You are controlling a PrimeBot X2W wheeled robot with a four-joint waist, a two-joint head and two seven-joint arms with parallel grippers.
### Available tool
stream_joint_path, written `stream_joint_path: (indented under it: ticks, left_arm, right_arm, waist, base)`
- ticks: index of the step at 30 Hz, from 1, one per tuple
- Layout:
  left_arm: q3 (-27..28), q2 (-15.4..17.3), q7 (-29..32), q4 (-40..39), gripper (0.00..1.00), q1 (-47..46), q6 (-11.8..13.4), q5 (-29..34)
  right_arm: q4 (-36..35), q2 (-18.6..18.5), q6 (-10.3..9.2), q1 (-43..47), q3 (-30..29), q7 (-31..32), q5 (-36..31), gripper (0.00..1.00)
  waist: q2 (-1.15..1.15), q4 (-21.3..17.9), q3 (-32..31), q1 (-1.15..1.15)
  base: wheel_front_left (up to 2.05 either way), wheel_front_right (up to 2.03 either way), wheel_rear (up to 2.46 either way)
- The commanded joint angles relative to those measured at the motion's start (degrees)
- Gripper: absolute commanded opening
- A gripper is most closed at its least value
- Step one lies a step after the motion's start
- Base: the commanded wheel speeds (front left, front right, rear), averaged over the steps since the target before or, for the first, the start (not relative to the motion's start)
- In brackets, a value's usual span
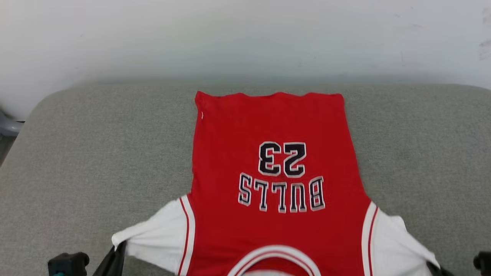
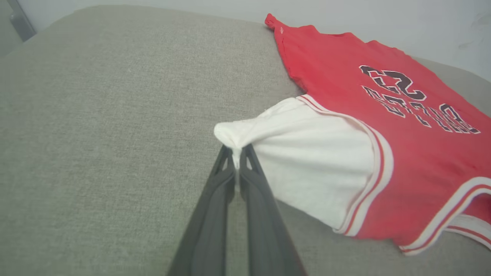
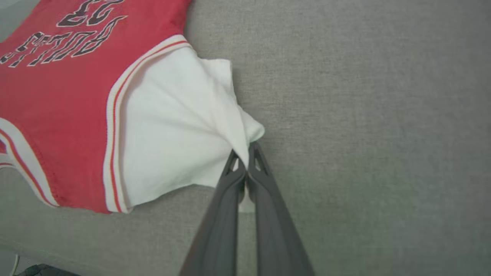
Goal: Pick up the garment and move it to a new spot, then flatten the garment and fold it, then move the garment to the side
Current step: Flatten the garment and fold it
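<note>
The garment (image 1: pixel 268 126), a red T-shirt with white sleeves and dark "BULLS 23" lettering, lies spread on the grey cushioned surface (image 1: pixel 96 153), collar toward me. My left gripper (image 2: pixel 238 151) is shut on the tip of one white sleeve (image 2: pixel 307 161), which is pulled out to a point. My right gripper (image 3: pixel 245 153) is shut on the tip of the other white sleeve (image 3: pixel 172 122). In the head view the left gripper (image 1: pixel 117 249) sits at the lower left, and the right one (image 1: pixel 435 266) at the lower right edge. Both sleeves look lifted slightly off the surface.
A pale wall (image 1: pixel 245 38) rises behind the surface's far edge. Bare grey cushion stretches left and right of the garment. The surface's rounded left corner (image 1: pixel 42 103) drops off toward a grey object (image 1: pixel 7 126).
</note>
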Motion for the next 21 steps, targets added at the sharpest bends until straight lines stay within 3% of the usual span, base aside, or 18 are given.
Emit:
stream_joint_path:
  ticks: [1,9,10,11,12,21]
  left_arm:
    - [0.05,-0.26,-0.44,0.69,0.00,1.26,-0.02,-0.25]
    - [-0.13,-1.25,-0.61,2.33,0.00,2.30,-0.48,0.64]
    - [-0.22,-1.39,-0.62,2.30,0.00,2.11,-0.53,0.79]
    - [-0.39,-1.53,-0.64,2.22,0.00,1.84,-0.62,1.05]
    - [-0.51,-1.66,-0.65,2.09,0.00,1.51,-0.72,1.26]
    - [-0.59,-3.78,-0.80,-0.40,0.00,-2.12,-0.27,4.25]
  right_arm:
    - [0.95,0.26,-0.08,2.66,-0.61,0.68,-0.14,0.00]
    - [2.83,1.01,-0.09,3.83,-0.25,0.33,-0.29,0.00]
    - [2.74,0.93,-0.08,3.18,-0.21,0.11,-0.54,0.30]
    - [2.56,0.76,-0.08,2.53,-0.13,-0.01,-0.72,0.79]
    - [2.24,0.43,-0.08,1.86,-0.20,-0.26,-1.09,1.00]
    - [-6.60,-4.41,-0.07,-8.79,-4.22,-1.10,-1.72,1.00]
  waist:
    - [-0.01,0.19,-0.29,0.01]
    - [-0.01,0.31,-1.00,0.01]
    - [-0.01,0.34,-1.02,0.01]
    - [-0.01,0.38,-1.01,0.01]
    - [-0.01,0.39,-0.95,0.01]
    - [-0.01,1.79,2.26,0.01]
  base:
    - [0.00,0.00,0.00]
    - [0.00,0.00,0.00]
    - [0.00,0.00,0.00]
    - [0.00,0.00,0.00]
    - [0.00,0.00,0.00]
    - [0.00,0.00,0.00]
